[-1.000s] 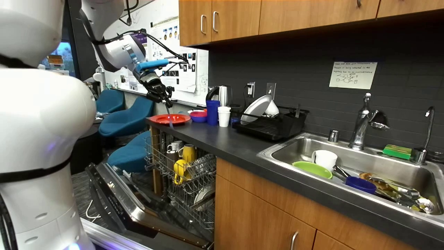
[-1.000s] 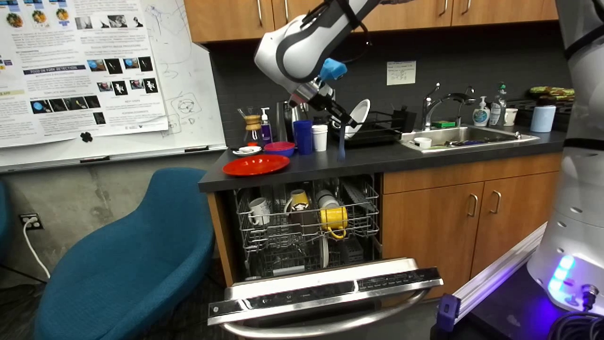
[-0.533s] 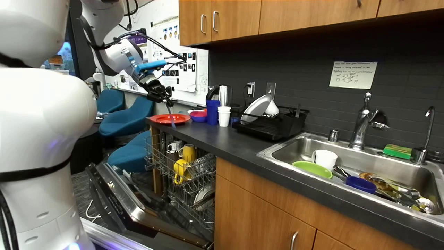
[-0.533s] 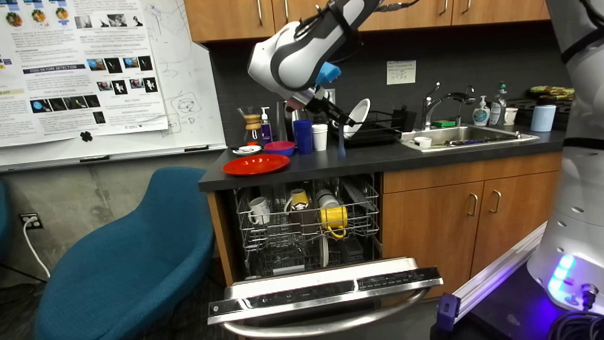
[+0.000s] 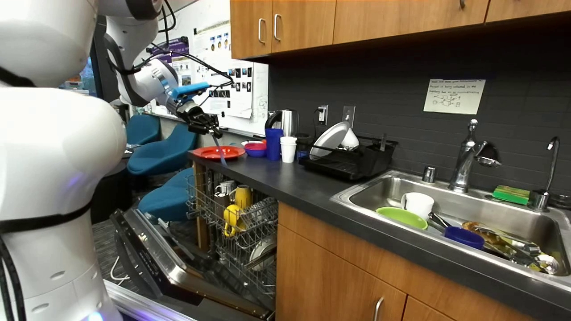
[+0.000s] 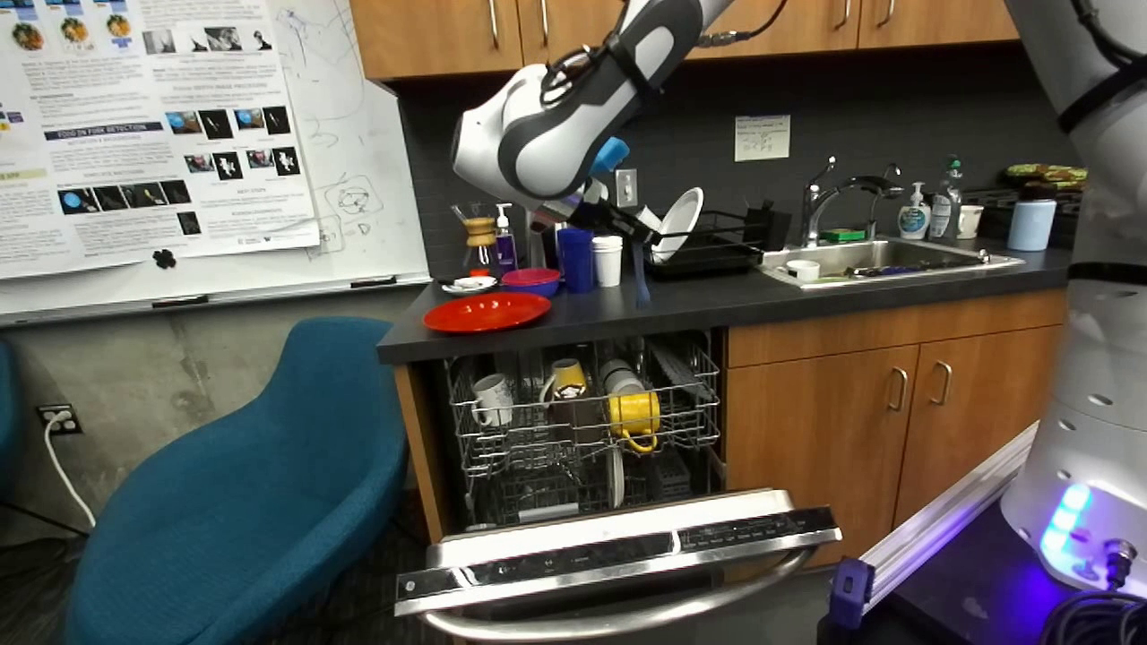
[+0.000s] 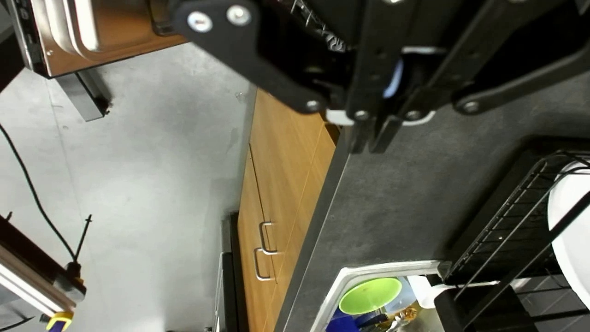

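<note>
In an exterior view, I see blue chairs (image 5: 158, 151) left of the dark counter (image 5: 285, 178). In an exterior view my gripper (image 6: 647, 236) pinches a blue utensil (image 6: 641, 276), long axis steep, free end down, right of the red plate (image 6: 487, 313); I've drifted slightly left. In my wrist view, fingers (image 7: 358, 138) seem nearly together.

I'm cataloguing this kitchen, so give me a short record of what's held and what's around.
pincer: shut on a blue utensil that hangs down
lower end of it: near the counter; contact unclear
on the counter: red plate, blue cup, black dish rack with a white plate
dishwasher: open, mugs inside
sink: green bowl, white mug, blue bowl
</note>
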{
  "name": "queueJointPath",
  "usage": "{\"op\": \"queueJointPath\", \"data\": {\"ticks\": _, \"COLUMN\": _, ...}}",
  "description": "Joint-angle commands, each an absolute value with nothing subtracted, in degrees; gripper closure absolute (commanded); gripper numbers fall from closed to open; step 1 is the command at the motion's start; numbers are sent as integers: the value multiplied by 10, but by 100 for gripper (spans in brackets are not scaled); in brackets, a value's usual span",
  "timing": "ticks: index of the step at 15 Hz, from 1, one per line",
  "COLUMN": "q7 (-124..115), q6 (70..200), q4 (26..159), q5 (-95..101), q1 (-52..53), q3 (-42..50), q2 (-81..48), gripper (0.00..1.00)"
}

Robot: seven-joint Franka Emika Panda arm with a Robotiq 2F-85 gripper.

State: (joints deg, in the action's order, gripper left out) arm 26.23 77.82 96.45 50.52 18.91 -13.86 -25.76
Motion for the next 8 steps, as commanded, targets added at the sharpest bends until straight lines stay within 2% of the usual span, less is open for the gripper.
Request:
{"op": "queueJointPath", "data": {"ticks": 1, "q7": 267, "q6": 765, "q4": 954, "q5": 488, "q1": 178, "q3": -143, "q2": -266, "gripper": 98}}
{"op": "queueJointPath", "data": {"ticks": 8, "q7": 184, "q6": 834, "q4": 990, "q5": 381, "q1": 147, "q3": -143, "q2": -243, "gripper": 98}}
